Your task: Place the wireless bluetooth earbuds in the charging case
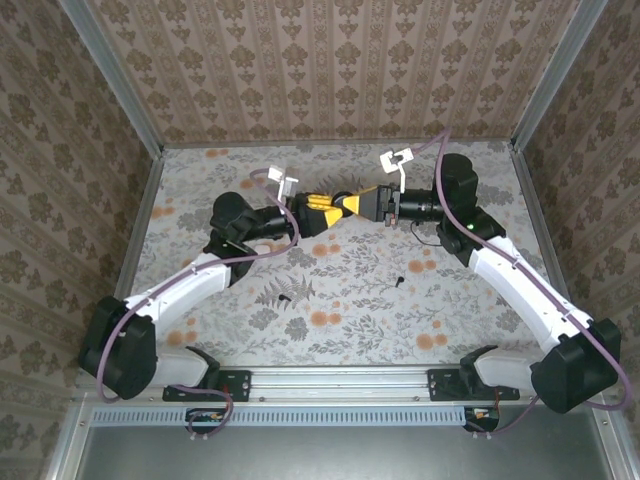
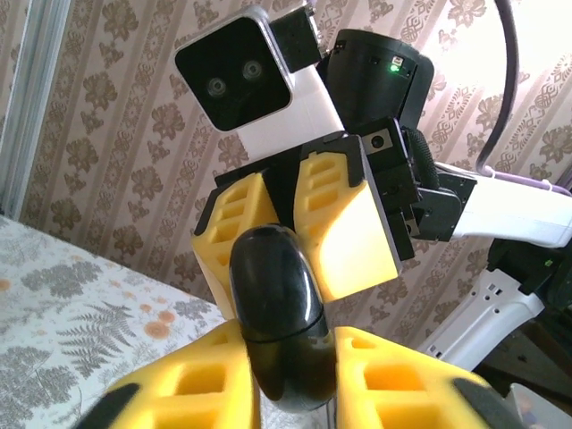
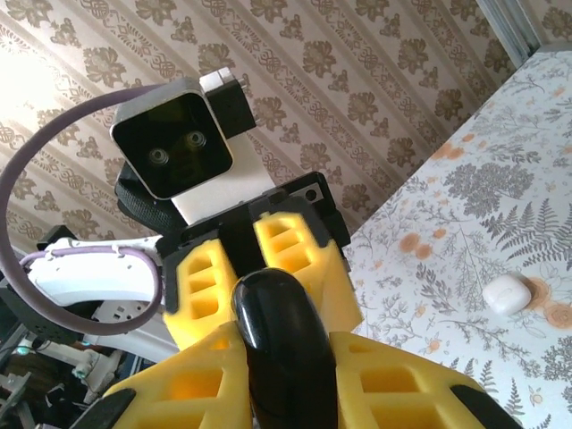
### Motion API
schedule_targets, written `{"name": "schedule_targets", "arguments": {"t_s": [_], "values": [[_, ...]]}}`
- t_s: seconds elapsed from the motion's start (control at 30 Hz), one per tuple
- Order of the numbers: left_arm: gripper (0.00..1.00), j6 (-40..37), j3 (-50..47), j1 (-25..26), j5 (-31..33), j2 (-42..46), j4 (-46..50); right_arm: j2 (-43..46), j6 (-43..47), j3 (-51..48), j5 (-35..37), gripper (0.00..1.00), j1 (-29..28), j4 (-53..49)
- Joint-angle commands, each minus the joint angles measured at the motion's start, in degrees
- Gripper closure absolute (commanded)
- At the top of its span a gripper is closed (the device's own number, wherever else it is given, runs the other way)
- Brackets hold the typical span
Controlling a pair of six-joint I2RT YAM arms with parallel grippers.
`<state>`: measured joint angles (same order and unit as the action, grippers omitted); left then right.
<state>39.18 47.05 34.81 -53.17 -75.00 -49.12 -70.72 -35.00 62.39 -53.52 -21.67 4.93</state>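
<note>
Left tool (image 2: 288, 362) and right tool (image 3: 290, 362), both nearly closed, are clamping the charging case (image 2: 273, 295) mid-air, probably to open its lid.

The left arm (image 1: 190, 280) rises from its base at the near left and reaches inward and away, its wrist level over the middle of the table; the right arm (image 1: 520, 285) mirrors it from the near right, elbow high at the far side, forearm turned back toward the centre; the left gripper (image 1: 322, 210) and right gripper (image 1: 347, 205) meet nose to nose, yellow fingers (image 2: 349, 232) facing each other; each pair is closed against opposite ends of one black charging case (image 2: 273, 304).
</note>
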Motion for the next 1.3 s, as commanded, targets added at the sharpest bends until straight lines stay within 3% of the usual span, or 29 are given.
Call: {"name": "schedule_targets", "arguments": {"t_s": [0.0, 0.13, 0.23, 0.47, 0.7, 1.07, 1.27], "values": [[0.57, -7.72, 1.45, 0.13, 1.79, 3.74, 7.49, 1.99, 9.05, 2.40, 2.19, 0.92, -0.15, -10.90], [0.47, -16.77, 2.48, 0.46, 5.16, 7.88, 21.04, 2.40, 18.22, 5.91, 3.55, 0.92, -0.24, -20.14], [0.45, -22.27, 2.79, 1.51, 7.44, 10.79, 27.54, 2.93, 19.82, 6.08, 2.67, 0.92, -0.21, -19.92], [0.43, -23.04, 0.18, 3.96, 8.16, 12.47, 23.30, 3.74, 15.58, 3.08, 0.78, 0.92, -1.22, -10.56], [0.45, -16.46, -0.92, 4.46, 8.70, 10.26, 14.77, 4.07, 15.22, 2.33, 0.78, 0.92, -2.92, -9.41], [0.54, -14.65, -0.85, 5.35, 8.25, 7.20, 11.77, 4.98, 12.70, 0.35, 1.48, 0.92, -3.64, -5.42], [0.67, -14.65, -1.02, 5.36, 8.34, 6.95, 11.69, 5.63, 12.41, -0.41, 2.04, 0.92, -3.64, -4.53]]}}
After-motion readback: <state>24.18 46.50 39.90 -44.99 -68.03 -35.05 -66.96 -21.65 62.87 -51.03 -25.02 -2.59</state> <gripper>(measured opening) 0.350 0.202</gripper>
